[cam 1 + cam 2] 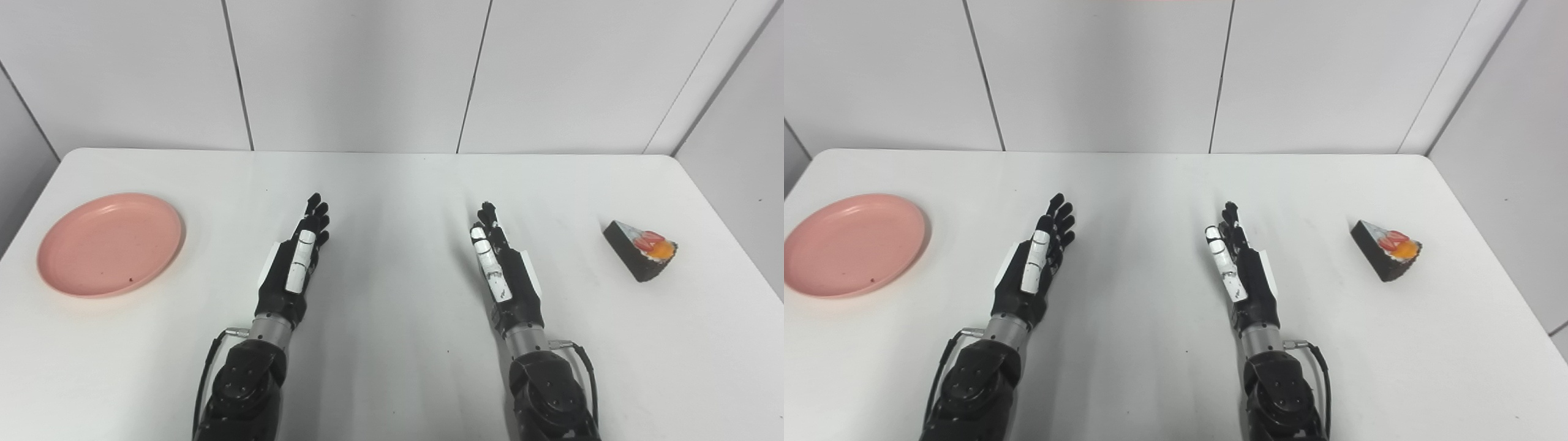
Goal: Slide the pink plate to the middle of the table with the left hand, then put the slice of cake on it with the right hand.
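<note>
Lying well left of the left hand (294, 263), the pink plate (110, 244) is judged light, stiff and easily slid by its near rim. Well right of that hand, past the right hand (503, 269), sits the soft, crumbly slice of cake (640, 250), best pinched by its dark sides. Both hands are held flat, fingers extended, holding nothing.

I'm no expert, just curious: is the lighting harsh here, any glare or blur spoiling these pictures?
Left eye view: soft even light, faint shadow under the pink plate, cake slice sharp. Right eye view: the same, both hands crisp, no glare on the table.
</note>
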`<state>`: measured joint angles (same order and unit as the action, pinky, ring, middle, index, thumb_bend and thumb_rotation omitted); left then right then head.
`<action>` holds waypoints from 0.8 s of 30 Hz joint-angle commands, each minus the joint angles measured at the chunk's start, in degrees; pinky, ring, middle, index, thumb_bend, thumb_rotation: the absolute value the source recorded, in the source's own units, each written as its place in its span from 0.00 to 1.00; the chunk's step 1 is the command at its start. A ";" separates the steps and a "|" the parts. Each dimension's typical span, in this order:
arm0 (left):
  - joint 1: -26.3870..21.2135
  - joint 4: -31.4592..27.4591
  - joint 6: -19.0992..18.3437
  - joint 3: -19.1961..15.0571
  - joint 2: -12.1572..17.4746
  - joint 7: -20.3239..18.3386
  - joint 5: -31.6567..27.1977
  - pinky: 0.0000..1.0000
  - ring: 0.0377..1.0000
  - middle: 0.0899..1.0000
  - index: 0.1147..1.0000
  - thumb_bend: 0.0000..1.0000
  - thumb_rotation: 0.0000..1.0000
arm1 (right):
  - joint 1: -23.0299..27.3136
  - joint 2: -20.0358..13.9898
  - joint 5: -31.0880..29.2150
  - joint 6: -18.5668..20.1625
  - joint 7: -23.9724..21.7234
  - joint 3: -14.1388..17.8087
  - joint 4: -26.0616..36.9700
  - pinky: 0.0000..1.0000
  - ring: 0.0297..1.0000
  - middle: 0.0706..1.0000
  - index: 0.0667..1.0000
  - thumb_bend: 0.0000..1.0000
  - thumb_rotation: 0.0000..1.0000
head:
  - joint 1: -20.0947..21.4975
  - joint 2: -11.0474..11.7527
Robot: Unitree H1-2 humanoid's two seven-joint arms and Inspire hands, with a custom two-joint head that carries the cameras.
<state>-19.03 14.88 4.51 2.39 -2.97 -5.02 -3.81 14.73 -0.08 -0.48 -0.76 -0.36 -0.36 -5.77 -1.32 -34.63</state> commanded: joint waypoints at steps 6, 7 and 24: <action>1.71 1.57 -0.39 -0.17 0.43 0.12 0.19 1.00 1.00 1.00 1.00 0.80 1.00 | 1.85 0.02 -0.05 -0.42 0.16 0.26 1.60 1.00 1.00 1.00 1.00 0.59 0.84 | -0.03 0.11; 1.70 1.64 -0.25 -0.16 0.45 0.15 0.25 1.00 1.00 1.00 1.00 0.80 1.00 | 1.88 -0.01 -0.04 -0.50 0.14 0.25 1.47 1.00 1.00 1.00 1.00 0.60 0.84 | -0.03 0.11; 1.66 1.50 -0.41 -0.20 0.37 -0.06 -0.05 1.00 1.00 1.00 1.00 0.77 1.00 | 1.92 0.11 -0.17 -0.68 0.22 0.27 1.32 1.00 1.00 1.00 1.00 0.59 0.84 | 0.03 0.18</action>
<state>-19.03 14.91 4.50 2.37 -2.91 -5.05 -3.81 14.79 -0.09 -0.46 -0.76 -0.22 -0.32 -5.78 -1.23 -34.45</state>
